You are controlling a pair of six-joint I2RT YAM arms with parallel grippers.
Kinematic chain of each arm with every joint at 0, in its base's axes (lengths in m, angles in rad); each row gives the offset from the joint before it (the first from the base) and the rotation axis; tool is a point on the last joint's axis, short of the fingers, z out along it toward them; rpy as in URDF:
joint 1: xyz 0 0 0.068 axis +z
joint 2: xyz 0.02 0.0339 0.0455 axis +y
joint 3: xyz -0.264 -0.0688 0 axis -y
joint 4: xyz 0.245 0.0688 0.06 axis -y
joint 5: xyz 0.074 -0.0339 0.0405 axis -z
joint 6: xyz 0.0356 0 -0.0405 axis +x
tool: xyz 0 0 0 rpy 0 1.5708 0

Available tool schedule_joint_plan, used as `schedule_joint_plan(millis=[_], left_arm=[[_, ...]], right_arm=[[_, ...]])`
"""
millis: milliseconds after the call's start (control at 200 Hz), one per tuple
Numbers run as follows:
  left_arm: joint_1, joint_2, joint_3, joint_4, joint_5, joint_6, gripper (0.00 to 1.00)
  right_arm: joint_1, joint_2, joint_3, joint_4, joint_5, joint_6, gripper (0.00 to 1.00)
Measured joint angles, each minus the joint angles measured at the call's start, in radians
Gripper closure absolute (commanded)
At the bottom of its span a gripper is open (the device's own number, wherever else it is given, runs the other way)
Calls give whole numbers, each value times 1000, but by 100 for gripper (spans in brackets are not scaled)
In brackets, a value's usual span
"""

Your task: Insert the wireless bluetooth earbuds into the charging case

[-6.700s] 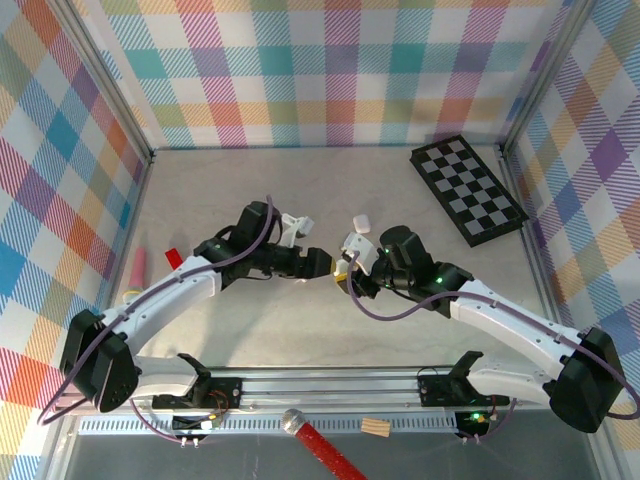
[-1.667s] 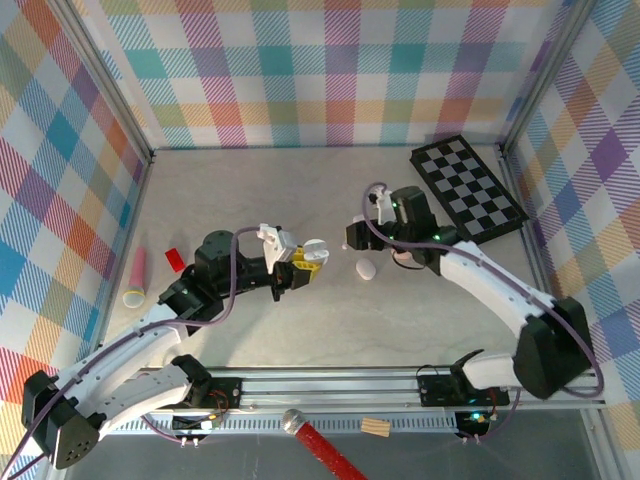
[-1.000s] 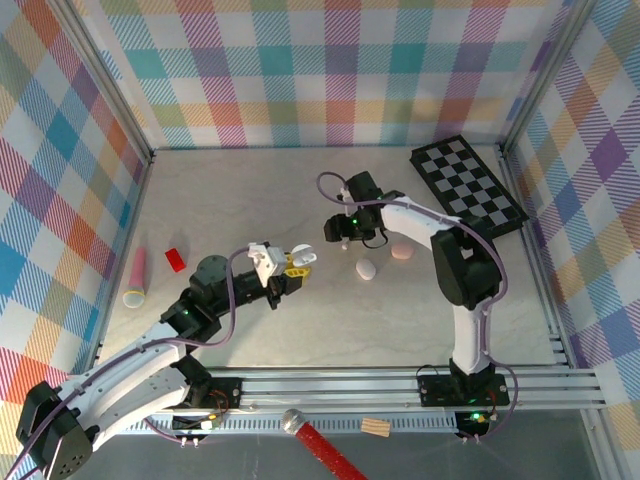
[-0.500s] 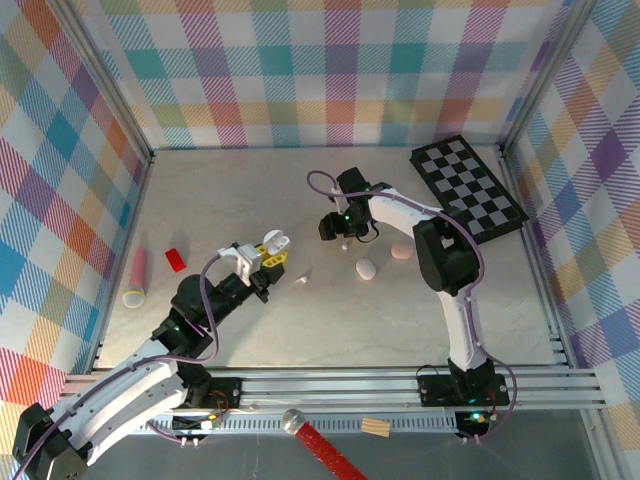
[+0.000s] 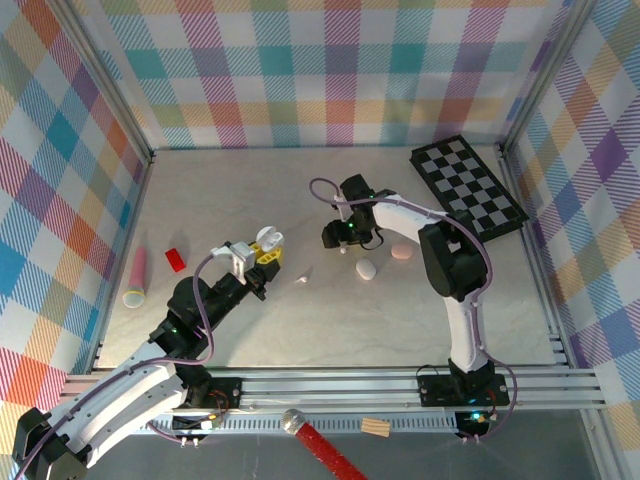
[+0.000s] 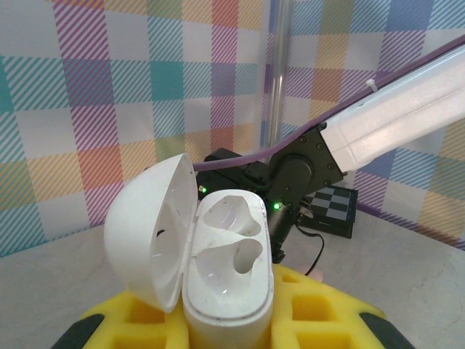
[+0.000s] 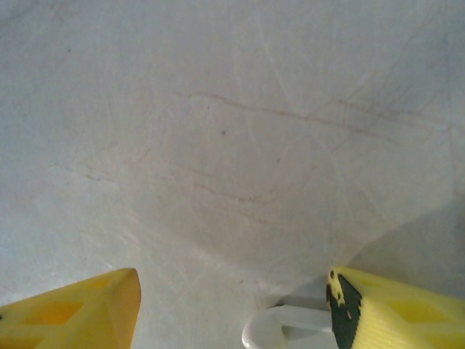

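Grey table [image 5: 250, 190] bears everything. Our left fingers [image 6: 312, 309] pinch the glossy white plastic charging case [image 6: 229, 276], lid open, wells empty. Our right fingers [image 7: 73, 313] spread over a small white plastic earbud [image 7: 283, 331] lying between them. We judge it light and slippery, best pinched across its bulb.

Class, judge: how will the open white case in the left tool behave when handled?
The charging case looks glossy and rounded, so it may slip in the left tool. Its open hinged lid could probably swing shut if bumped.
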State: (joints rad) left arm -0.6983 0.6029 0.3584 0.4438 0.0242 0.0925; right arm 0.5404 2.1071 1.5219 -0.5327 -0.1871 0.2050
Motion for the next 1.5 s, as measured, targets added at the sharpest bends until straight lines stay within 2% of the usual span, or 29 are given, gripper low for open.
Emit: schedule_joint_plan(millis=[345,600,805,1035,1255,1500], left_arm=[[0,50,19,-42,2,5,100],[0,77,36,-79,71,39,100],[0,85,58,-154,172,102,100],[0,98,79,-191,263,126,100],[0,140,86,-209,328,137,100],[0,143,93,-217,353,137,100]], right_arm=[[29,-40,-58,-7,1,19,31],[40,-45,-46,-84,45,2,41],[42,-19,121,-289,91,-108,48],[42,97,330,-466,89,-216,53],[42,199,403,-565,82,-264,56],[41,240,453,-605,85,-274,61]])
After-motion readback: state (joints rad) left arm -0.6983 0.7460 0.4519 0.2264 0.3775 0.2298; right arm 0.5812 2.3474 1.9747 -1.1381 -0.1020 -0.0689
